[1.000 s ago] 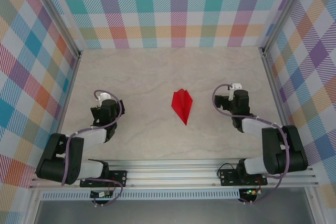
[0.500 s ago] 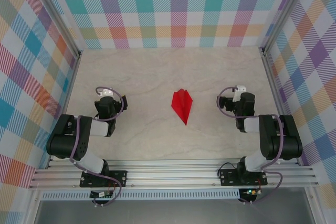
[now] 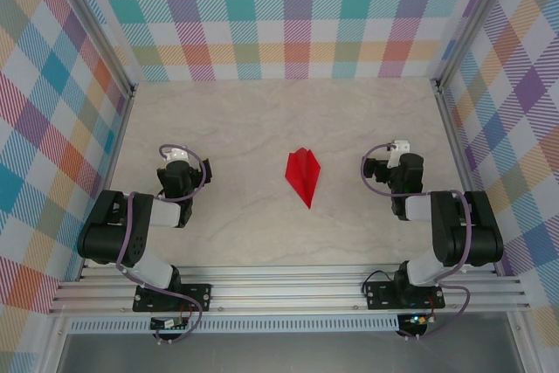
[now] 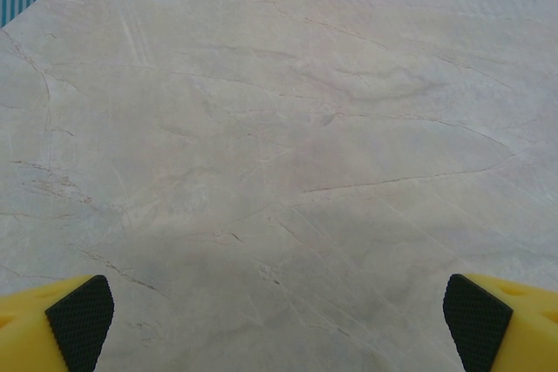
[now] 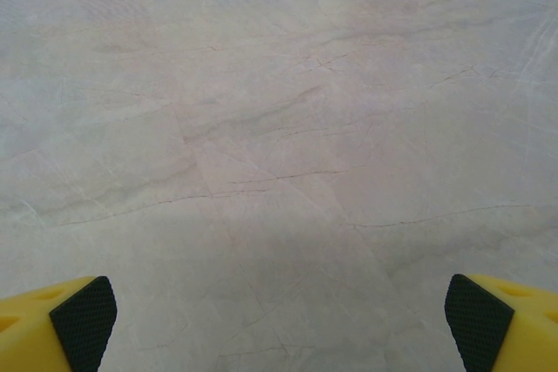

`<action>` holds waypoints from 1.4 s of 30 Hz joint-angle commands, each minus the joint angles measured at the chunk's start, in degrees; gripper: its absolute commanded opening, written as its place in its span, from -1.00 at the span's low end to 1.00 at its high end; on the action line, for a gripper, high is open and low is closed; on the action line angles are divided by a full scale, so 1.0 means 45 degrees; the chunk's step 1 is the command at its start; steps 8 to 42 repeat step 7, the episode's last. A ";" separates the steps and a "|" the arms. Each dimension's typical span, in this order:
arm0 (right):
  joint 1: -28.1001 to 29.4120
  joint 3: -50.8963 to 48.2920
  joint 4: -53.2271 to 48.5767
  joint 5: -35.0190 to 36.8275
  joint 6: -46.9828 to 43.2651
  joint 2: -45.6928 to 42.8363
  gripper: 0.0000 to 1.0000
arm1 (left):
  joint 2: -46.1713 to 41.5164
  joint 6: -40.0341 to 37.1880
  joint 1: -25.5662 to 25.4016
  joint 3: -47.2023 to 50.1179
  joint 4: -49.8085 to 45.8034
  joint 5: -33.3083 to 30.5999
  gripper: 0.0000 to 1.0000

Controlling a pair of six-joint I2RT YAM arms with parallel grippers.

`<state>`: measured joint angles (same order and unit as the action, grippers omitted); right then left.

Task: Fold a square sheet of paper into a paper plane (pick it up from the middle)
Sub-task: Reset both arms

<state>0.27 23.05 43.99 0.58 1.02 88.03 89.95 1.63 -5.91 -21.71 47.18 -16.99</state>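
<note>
Red paper plane (image 3: 303, 176): narrow pointed dart, centre crease, flat on table (image 3: 244, 120).

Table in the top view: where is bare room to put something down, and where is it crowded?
The table is bare from the back wall down to the paper plane, and on each side of it, up to the left gripper and the right gripper. Crowded are the near corners, where the arms sit folded.
</note>
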 commanded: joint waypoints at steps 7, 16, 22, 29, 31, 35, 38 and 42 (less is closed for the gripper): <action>0.0032 0.0268 0.0274 -0.0314 -0.0128 -0.0128 0.99 | -0.0067 -0.0191 -0.0025 -0.0135 0.0551 -0.0118 1.00; 0.0032 0.0268 0.0274 -0.0314 -0.0128 -0.0128 0.99 | -0.0067 -0.0191 -0.0025 -0.0135 0.0551 -0.0118 1.00; 0.0032 0.0268 0.0274 -0.0314 -0.0128 -0.0128 0.99 | -0.0067 -0.0191 -0.0025 -0.0135 0.0551 -0.0118 1.00; 0.0032 0.0268 0.0274 -0.0314 -0.0128 -0.0128 0.99 | -0.0067 -0.0191 -0.0025 -0.0135 0.0551 -0.0118 1.00; 0.0032 0.0268 0.0274 -0.0314 -0.0128 -0.0128 0.99 | -0.0067 -0.0191 -0.0025 -0.0135 0.0551 -0.0118 1.00; 0.0032 0.0268 0.0274 -0.0314 -0.0128 -0.0128 0.99 | -0.0067 -0.0191 -0.0025 -0.0135 0.0551 -0.0118 1.00; 0.0032 0.0268 0.0274 -0.0314 -0.0128 -0.0128 0.99 | -0.0067 -0.0191 -0.0025 -0.0135 0.0551 -0.0118 1.00; 0.0032 0.0268 0.0274 -0.0314 -0.0128 -0.0128 0.99 | -0.0067 -0.0191 -0.0025 -0.0135 0.0551 -0.0118 1.00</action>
